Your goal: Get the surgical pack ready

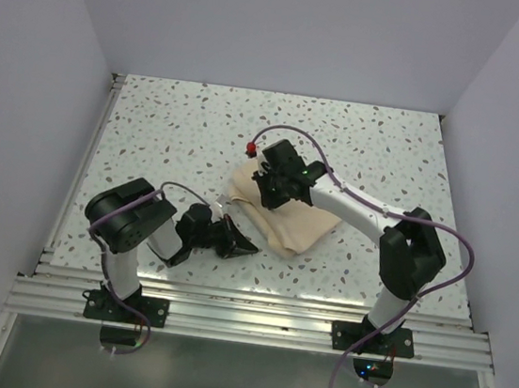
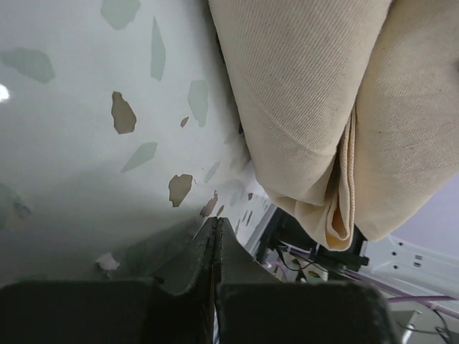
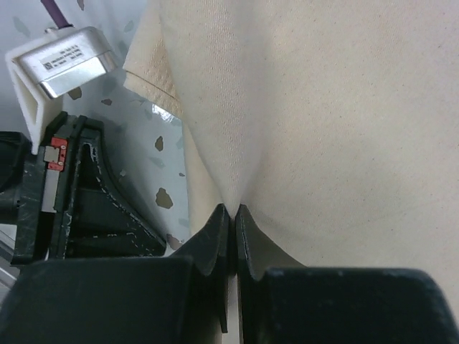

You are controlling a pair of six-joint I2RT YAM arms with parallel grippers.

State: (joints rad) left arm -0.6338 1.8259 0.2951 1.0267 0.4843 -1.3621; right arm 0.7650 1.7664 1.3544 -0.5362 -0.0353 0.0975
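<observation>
Looking down, I see the folded tan cloth lying on the speckled table. My right gripper is clamped on a pucker at the cloth's left edge. My left gripper is pressed together, holding nothing I can see, just beside the cloth's near-left corner.

Cloth bundle: contents hidden inside folds; far corner hidden under right gripper. Just beyond bundle, small red item: cable fitting on right gripper.
</observation>
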